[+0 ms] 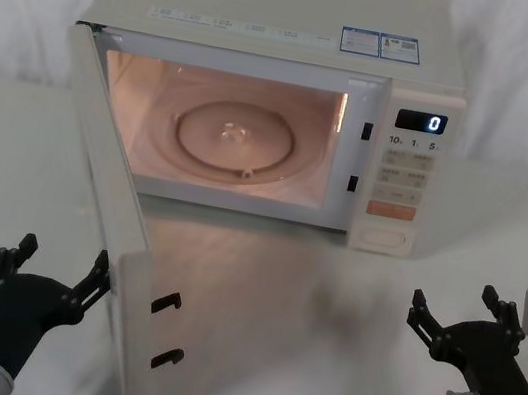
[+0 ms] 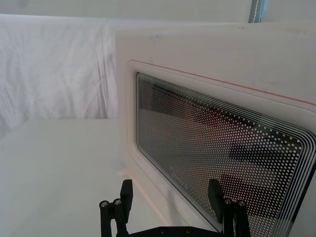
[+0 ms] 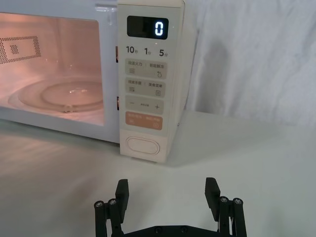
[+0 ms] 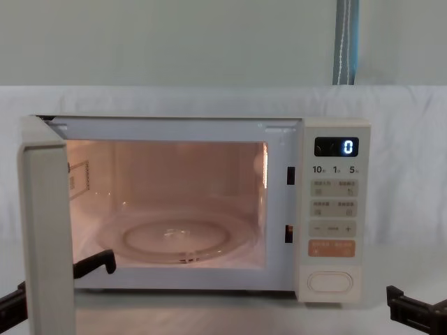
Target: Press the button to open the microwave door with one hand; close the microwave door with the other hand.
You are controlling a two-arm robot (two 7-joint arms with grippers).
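The cream microwave (image 1: 272, 27) stands at the back of the table with its cavity lit and its glass turntable (image 1: 236, 139) showing. The microwave door (image 1: 113, 223) hangs wide open, swung out to the left towards me. My left gripper (image 1: 64, 260) is open just outside the door's free edge. In the left wrist view this gripper (image 2: 170, 190) faces the door's dotted glass window (image 2: 222, 148) from close by. The button (image 1: 383, 238) sits at the bottom of the key panel. My right gripper (image 1: 453, 302) is open, low at the right, well short of the button (image 3: 143, 146).
The display (image 1: 422, 122) shows a blue 0. An orange key (image 3: 143, 120) sits just above the button. White cloth hangs behind the table (image 1: 320, 349). The open door stands across the table's left half.
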